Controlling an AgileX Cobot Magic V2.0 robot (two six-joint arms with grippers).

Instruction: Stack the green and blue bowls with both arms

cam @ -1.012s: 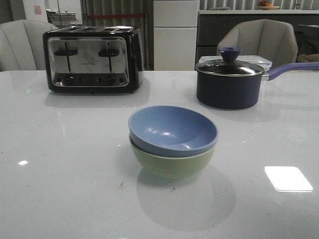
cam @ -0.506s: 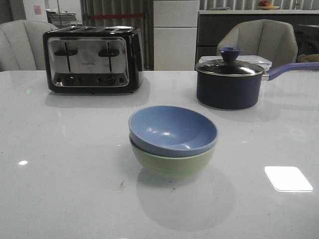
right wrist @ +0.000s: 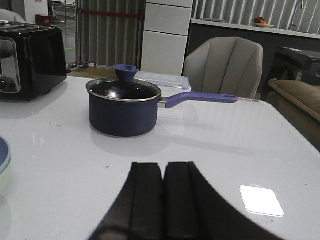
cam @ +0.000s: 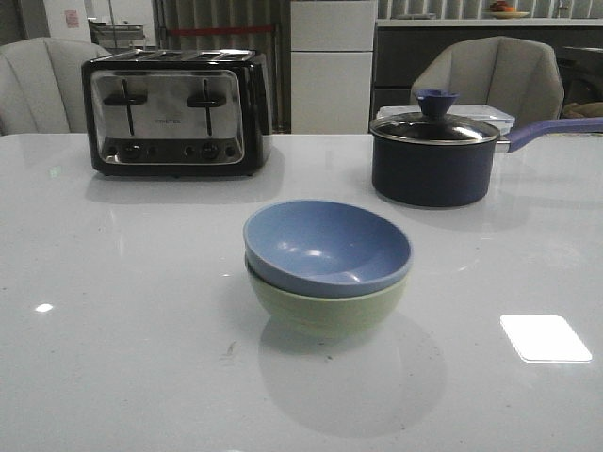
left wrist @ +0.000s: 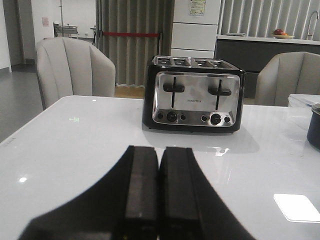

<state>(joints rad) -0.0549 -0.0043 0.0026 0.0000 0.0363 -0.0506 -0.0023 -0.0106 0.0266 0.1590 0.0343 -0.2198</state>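
Note:
The dusty blue bowl point(cam: 326, 247) sits nested inside the pale green bowl point(cam: 325, 310) at the middle of the white table point(cam: 113, 339). Its rim edge shows at the side of the right wrist view point(right wrist: 2, 156). Neither arm shows in the front view. My left gripper point(left wrist: 159, 150) is shut and empty, low over the table, facing the toaster. My right gripper point(right wrist: 163, 166) is shut and empty, low over the table, facing the saucepan, with the bowls off to one side.
A black and silver toaster point(cam: 174, 113) stands at the back left. A dark navy lidded saucepan point(cam: 433, 155) with a long handle stands at the back right, a clear lidded box point(right wrist: 160, 79) behind it. Grey chairs stand beyond the table's far edge.

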